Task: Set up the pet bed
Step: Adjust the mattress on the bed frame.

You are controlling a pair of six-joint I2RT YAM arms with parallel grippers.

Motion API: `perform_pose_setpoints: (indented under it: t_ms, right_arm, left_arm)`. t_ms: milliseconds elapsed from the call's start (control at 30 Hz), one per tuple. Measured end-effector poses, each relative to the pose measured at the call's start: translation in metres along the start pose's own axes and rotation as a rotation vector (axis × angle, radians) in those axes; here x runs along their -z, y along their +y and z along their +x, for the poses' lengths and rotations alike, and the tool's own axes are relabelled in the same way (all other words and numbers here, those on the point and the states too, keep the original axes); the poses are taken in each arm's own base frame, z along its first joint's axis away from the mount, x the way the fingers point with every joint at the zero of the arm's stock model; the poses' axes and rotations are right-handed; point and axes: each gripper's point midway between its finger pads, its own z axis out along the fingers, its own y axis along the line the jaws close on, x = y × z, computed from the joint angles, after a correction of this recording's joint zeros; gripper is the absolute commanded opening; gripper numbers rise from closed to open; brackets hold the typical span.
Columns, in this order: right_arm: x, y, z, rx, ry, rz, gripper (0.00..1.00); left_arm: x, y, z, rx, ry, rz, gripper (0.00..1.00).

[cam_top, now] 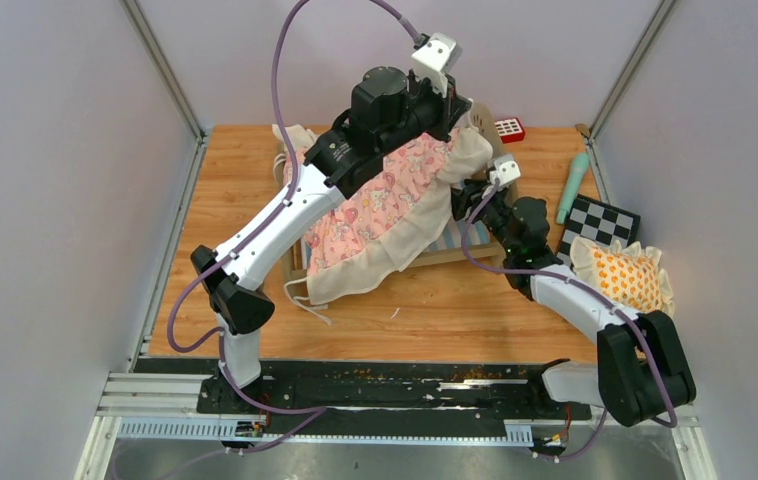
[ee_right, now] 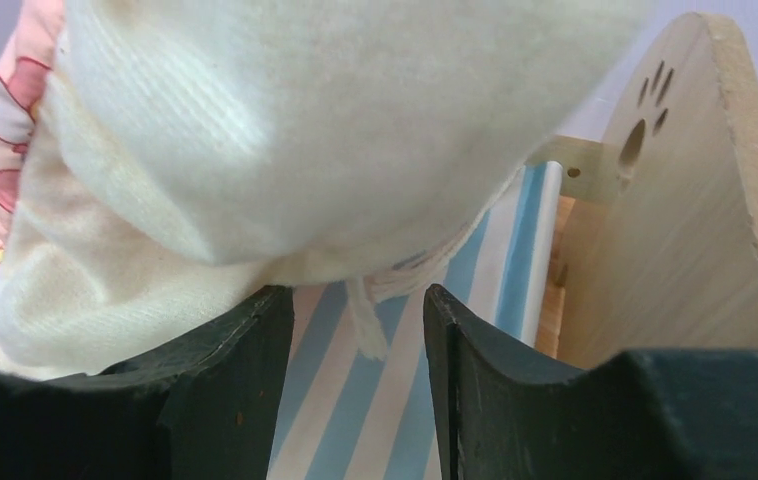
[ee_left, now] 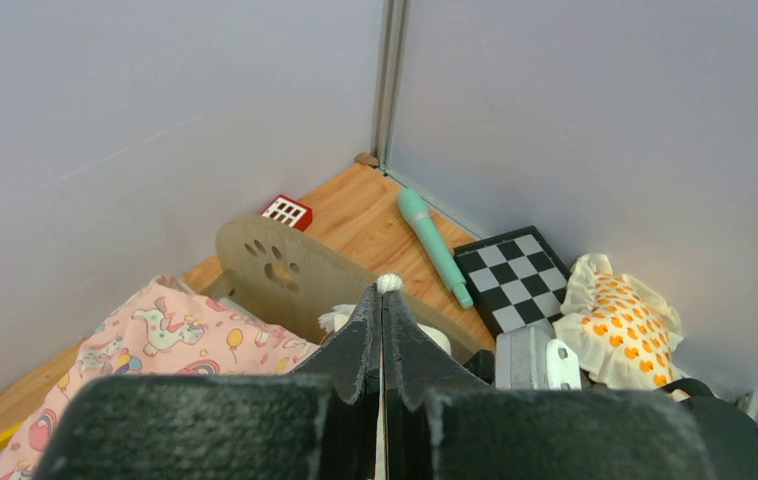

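1. Black fingers of your right hand (ee_right: 355,298) fill the bottom of its wrist view. They stand about half apart, with only a loose cream thread dangling between them, and they grip nothing.
2. Your left hand (ee_left: 383,295) is fully closed. A cream tuft at its tips suggests it has the quilt (cam_top: 385,200) by the ruffled edge, lifted above the headboard (ee_left: 275,265) end.
3. The pet bed (cam_top: 455,257) sits mid-tabletop (cam_top: 435,320), a little toward the back, with its striped mattress (ee_right: 520,250) in the frame. The quilt drapes over it askew, and a front corner spills past the near rail onto the wood.
4. The step in hand looks like spreading the quilt square. Raise the right hand to the cream hem just above its fingers and bite deep into cloth, not the thread. Then draw both hands apart until the edge is taut before lowering.
5. Lay the held edge just short of the headboard, so the paw cutout is left showing.
6. On the right, the orange pillow (cam_top: 627,275), checkered board (cam_top: 600,222) and teal stick (cam_top: 572,185) lie near the right arm. The forearm passes just beside the pillow, so swing inward rather than out.
7. The red block (cam_top: 509,128) sits just right of the headboard, so don't overshoot rightward.
8. Bare wood shows in front of the bed and to its left. Walls close off both sides and the back.
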Motion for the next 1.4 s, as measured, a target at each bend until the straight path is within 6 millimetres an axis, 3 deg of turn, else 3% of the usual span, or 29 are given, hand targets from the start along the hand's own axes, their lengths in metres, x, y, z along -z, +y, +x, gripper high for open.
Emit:
perform_pose_setpoints:
  t_ms: [167,300,400,533,800,1033,1400]
  right_arm:
    - [-0.007,0.009,-0.007,-0.013,-0.043,-0.053,0.43]
    - [-0.008,0.012,-0.015,-0.017,-0.077,-0.068,0.25]
    - [-0.009,0.005,-0.017,-0.012,-0.085,-0.031,0.13]
    - [-0.002,-0.011,-0.017,0.007,-0.062,0.064,0.07]
    - [0.014,-0.043,-0.039,0.078,-0.043,0.25,0.05]
    - [0.03,-0.057,-0.042,0.129,-0.017,0.336,0.06]
    - [0.028,-0.06,-0.019,0.198,0.069,0.323,0.04]
  left_arm:
    - [0.0,0.0,0.0,0.0,0.0,0.001,0.0]
    - [0.0,0.0,0.0,0.0,0.002,0.001,0.0]
    - [0.0,0.0,0.002,0.0,0.005,0.0,0.0]
    - [0.001,0.001,0.009,0.0,0.023,-0.002,0.0]
    - [0.004,0.002,0.031,0.003,0.071,0.002,0.0]
    - [0.005,0.008,0.059,0.009,0.128,0.008,0.0]
    - [0.003,0.017,0.127,0.031,0.234,0.024,0.0]
